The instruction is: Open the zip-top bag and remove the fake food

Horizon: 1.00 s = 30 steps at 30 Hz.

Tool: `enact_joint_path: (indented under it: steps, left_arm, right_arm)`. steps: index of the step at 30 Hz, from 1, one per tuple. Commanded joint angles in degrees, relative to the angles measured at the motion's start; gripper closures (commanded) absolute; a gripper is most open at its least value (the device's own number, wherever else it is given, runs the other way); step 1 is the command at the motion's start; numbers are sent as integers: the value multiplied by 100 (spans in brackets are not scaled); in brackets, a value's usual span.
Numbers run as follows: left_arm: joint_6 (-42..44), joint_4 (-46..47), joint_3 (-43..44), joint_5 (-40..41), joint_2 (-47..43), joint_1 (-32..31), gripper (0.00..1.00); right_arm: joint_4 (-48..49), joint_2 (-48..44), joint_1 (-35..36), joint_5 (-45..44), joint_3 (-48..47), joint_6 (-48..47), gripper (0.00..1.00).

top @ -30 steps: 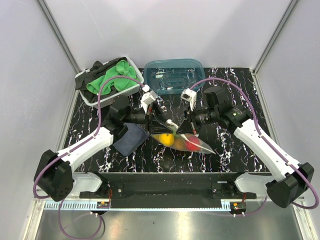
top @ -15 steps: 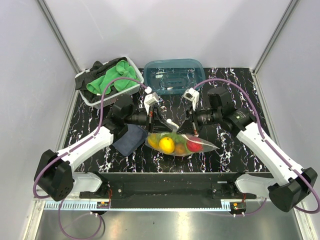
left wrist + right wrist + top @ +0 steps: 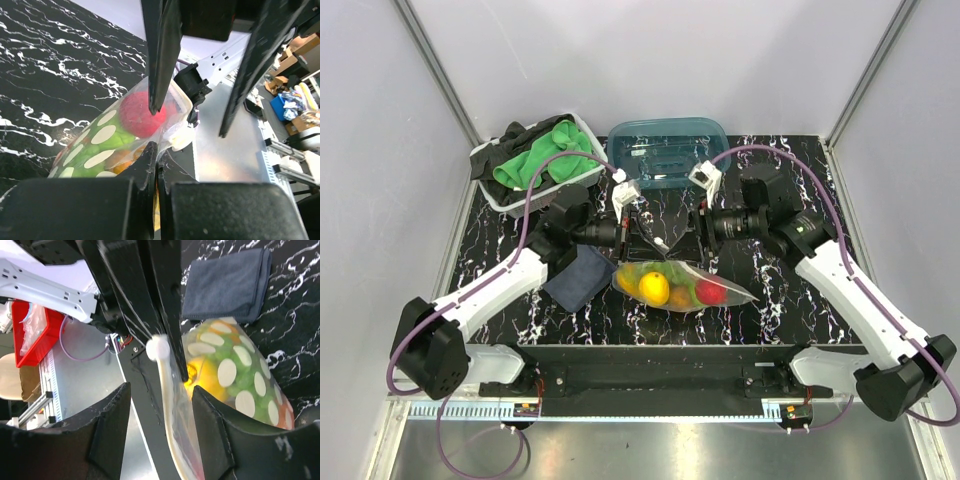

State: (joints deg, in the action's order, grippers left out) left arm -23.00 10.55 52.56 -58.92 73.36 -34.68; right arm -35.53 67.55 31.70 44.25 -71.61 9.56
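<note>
Both arms are over the middle of the black marbled worktop (image 3: 790,300), wrists turned in toward each other, and the zip-top bag (image 3: 675,283) sits right below them near the front edge. The left pincer (image 3: 156,150) is pressed together and has the bag's clear film nipped between its fingers, up at the top edge of the pouch. The right pincer (image 3: 161,390) is spread wide. Its two fingers stand on either side of the white zip strip (image 3: 170,440), which runs through the gap; whether either pad touches the strip cannot be told.

Below the top edge the bag bulges, white polka dots across its skin, and the fake food (image 3: 655,288) is all inside. There's a red piece (image 3: 142,112) up near the mouth, green ones (image 3: 107,142) under the dots, and a yellow fruit (image 3: 197,372) glowing through the film. In the overhead view the pouch lies long, left to right, its right end tapering to a point on the worktop.

Just beside its left end lies a folded navy cloth (image 3: 578,277), partly under the left arm. At the far edge stands a white basket (image 3: 490,185) with a green cloth (image 3: 535,162) heaped in it, and next to it on the right a teal tub (image 3: 668,150), both well apart from the bag.
</note>
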Motion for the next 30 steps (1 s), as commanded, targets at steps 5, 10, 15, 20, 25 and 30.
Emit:
enact_joint_path:
  steps: [5,10,15,20,25,30]
  left_arm:
    - [-345,123,361,117,99,-118,100]
    - [-389,123,361,179,108,-171,100]
    - [-398,123,361,152,90,-189,100]
    - [-380,79,317,135,29,-197,100]
    - [-327,44,264,152,-50,-197,100]
    - [-520,306,273,21,-33,-197,85]
  right_arm:
    - [239,496,-33,295,-617,-24,45]
    - [187,540,-33,295,-687,-104,55]
    - [134,593,-41,225,-670,-148,62]
    - [116,575,-33,146,-670,-157,88]
    - [73,461,-33,-74,-599,-165,100]
    - [143,391,-33,198,-476,-51,100]
